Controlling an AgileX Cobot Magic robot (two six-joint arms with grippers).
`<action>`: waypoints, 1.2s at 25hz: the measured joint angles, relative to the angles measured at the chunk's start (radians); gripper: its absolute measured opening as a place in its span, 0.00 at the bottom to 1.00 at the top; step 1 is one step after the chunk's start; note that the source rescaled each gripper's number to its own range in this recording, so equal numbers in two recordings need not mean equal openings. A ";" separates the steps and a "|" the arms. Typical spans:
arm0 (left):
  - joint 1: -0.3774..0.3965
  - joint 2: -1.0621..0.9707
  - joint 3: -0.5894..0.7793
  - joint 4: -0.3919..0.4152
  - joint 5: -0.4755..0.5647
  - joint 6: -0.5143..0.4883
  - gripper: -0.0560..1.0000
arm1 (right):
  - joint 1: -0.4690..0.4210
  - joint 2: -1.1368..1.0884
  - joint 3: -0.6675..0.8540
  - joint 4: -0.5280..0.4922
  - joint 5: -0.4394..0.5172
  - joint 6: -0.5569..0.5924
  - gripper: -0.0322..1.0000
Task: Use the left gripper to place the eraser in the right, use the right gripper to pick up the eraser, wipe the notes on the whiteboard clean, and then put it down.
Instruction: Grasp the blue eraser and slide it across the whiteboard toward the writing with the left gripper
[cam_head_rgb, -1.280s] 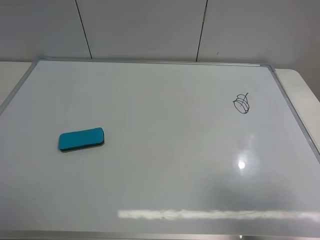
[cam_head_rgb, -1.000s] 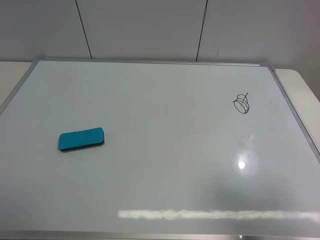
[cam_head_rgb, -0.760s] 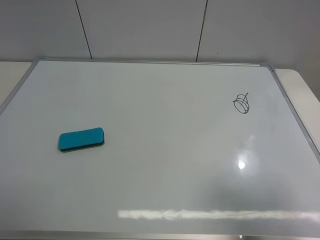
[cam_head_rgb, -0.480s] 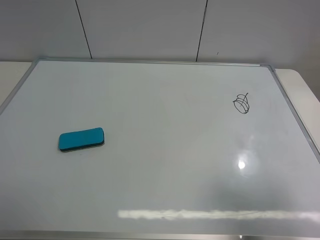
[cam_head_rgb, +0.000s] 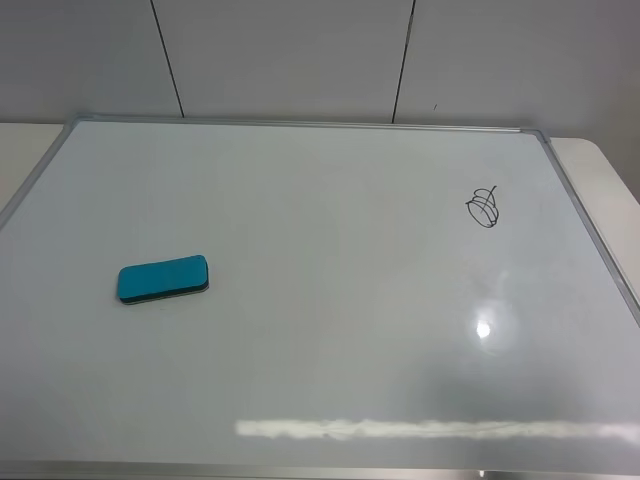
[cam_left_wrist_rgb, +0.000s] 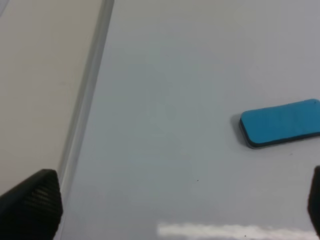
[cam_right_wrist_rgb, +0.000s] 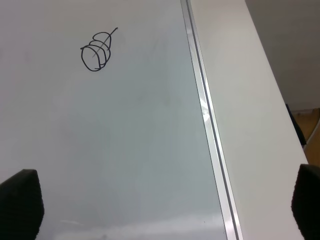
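Two end effectors: left end effector (cam_left_wrist_rgb: 172, 205) and right end effector (cam_right_wrist_rgb: 164, 202), both spread wide with nothing between the fingers; neither shows in the high view.
Eraser: the eraser (cam_head_rgb: 163, 279) lies flat, felt side down, on the whiteboard (cam_head_rgb: 320, 340), out ahead of the left end effector and off its centre line, nearer one finger than the other; untouched.
Notes: the notes (cam_right_wrist_rgb: 97, 52) sit ahead of the right end effector, unwiped, on the board side of the frame, well apart from the eraser.
Frame: the silver frame (cam_right_wrist_rgb: 207, 125) runs out between the right end effector's fingers, with bare bench (cam_right_wrist_rgb: 250, 100) beyond it.
Step in hand: by my reading, the very start, with the left end effector due to reach for the eraser.
Approach: slide sideways until the eraser is centred between the fingers, and turn the wrist so they straddle its short width, not its length.
Descent: come down slowly and stop just short of the glossy board; the block is low, so the tips need to be near the surface without scraping it.
Grip: close on the teal long sides, above the felt.
Placement: set it down felt-down within the right end effector's reach, beside the notes rather than on them.
Risk: a shallow pinch could let the block slip.
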 joint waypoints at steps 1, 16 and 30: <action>0.000 0.000 0.000 0.000 0.000 0.000 1.00 | 0.000 0.000 0.000 0.000 0.000 0.000 1.00; 0.000 0.062 0.000 -0.066 0.000 0.008 1.00 | 0.000 0.000 0.000 0.000 0.000 0.000 1.00; 0.000 0.621 -0.112 -0.210 -0.123 0.290 1.00 | 0.000 0.000 0.000 0.000 0.000 0.000 1.00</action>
